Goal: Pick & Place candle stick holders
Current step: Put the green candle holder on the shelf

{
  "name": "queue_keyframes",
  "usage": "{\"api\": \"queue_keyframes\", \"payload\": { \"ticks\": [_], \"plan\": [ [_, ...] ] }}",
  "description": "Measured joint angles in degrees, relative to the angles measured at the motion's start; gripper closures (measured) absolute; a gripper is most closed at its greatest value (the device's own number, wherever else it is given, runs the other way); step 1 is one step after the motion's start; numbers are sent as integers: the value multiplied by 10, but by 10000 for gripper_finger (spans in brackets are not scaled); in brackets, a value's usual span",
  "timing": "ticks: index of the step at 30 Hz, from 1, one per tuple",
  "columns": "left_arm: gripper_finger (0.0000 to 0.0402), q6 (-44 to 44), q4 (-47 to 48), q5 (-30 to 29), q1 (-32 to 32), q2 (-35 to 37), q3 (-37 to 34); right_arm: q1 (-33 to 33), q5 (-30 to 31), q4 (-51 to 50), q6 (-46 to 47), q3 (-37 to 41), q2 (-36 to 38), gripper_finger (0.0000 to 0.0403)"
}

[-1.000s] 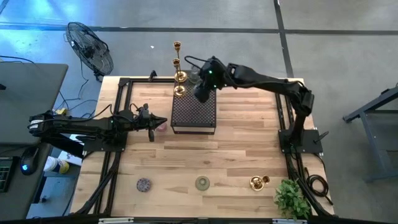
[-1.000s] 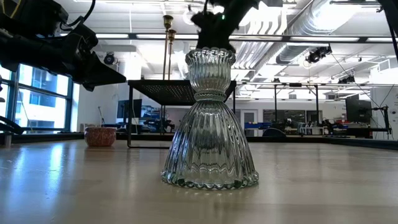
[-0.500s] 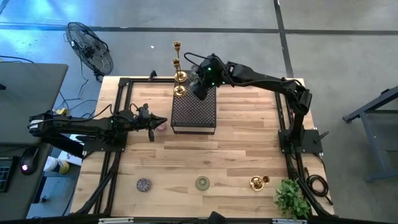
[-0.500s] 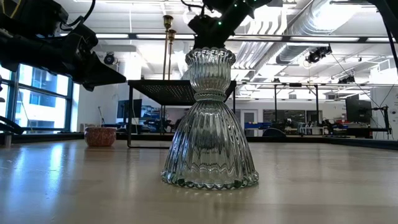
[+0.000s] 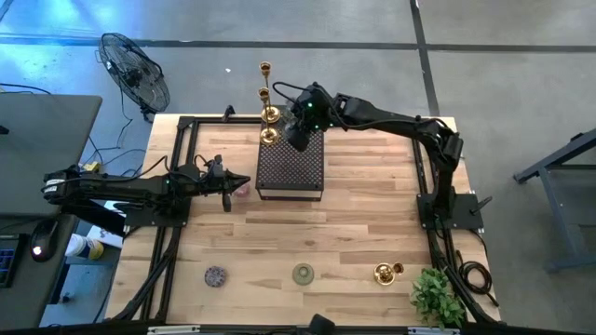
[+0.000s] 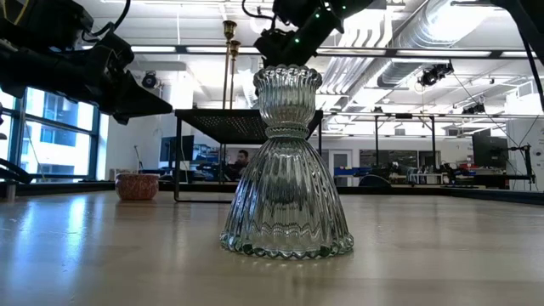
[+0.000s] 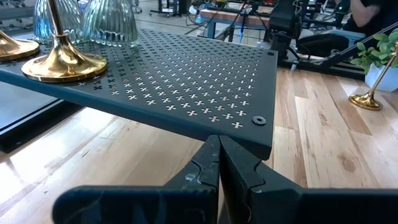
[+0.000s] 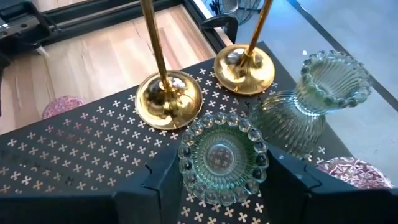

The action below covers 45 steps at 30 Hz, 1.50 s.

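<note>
My right gripper [image 8: 222,186] is over the far end of the dark perforated platform [image 5: 290,167] and is part open around a green glass cup [image 8: 222,157]. Two gold candlesticks [image 8: 169,99] [image 8: 244,70] and a ribbed glass holder [image 8: 305,102] stand on the platform's far end by their bases. My left gripper [image 5: 226,193] is shut and empty beside the platform's left edge, near a pink cup [image 5: 241,186]. A grey-purple cup [image 5: 216,275], a green holder [image 5: 303,274] and a gold candlestick [image 5: 386,273] rest on the table near its near edge. My right gripper has the green glass cup between its two open fingers, on opposite sides of its beaded rim [image 8: 186,163]. The fingers come from above, pointing down. The cup sits upright with its mouth up, over the platform; I cannot tell whether its foot touches the platform.
A leafy plant [image 5: 436,296] stands at the near right corner. A second pink cup [image 8: 347,172] shows beyond the platform's edge. The ribbed green holder stands close before the low camera [image 6: 287,170]. A fan [image 5: 135,73] stands off the far left corner.
My right gripper has gone a little toward the table's left edge and the gold candlesticks, with its open fingers around the green glass cup over the platform's far end.
</note>
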<state>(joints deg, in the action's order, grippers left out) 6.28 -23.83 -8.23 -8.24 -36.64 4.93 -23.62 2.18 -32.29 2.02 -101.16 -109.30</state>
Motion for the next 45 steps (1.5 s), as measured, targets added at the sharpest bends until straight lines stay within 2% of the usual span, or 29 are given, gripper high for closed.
{"api": "queue_keyframes", "payload": {
  "ticks": [21,29,45],
  "plan": [
    [401,0,0,0,0,0,0,0,-7,5,-8,0,-6,215],
    [401,0,1,0,0,0,0,0,-19,28,-5,0,-24,202],
    [401,0,2,1,0,0,0,0,2,90,-8,0,-24,202]
  ]
}}
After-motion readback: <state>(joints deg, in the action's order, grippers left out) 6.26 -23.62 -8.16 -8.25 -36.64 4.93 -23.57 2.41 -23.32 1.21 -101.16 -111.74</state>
